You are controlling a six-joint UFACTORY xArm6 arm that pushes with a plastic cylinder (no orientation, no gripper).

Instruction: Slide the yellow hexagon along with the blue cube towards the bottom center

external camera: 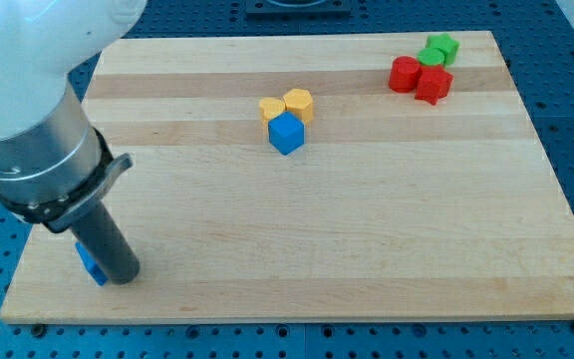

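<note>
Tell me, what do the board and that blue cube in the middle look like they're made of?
The board looks like pale wood, matte: lengthwise grain and glued strips of differing tone show. The blue cube is evenly coloured with no grain and softly lit faces, so probably painted wood or plastic; the picture cannot settle which.

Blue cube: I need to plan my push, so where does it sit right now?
The blue cube sits above the board's centre in the camera view, touching the yellow hexagon just above it. My tip is far off at the view's bottom left.
</note>
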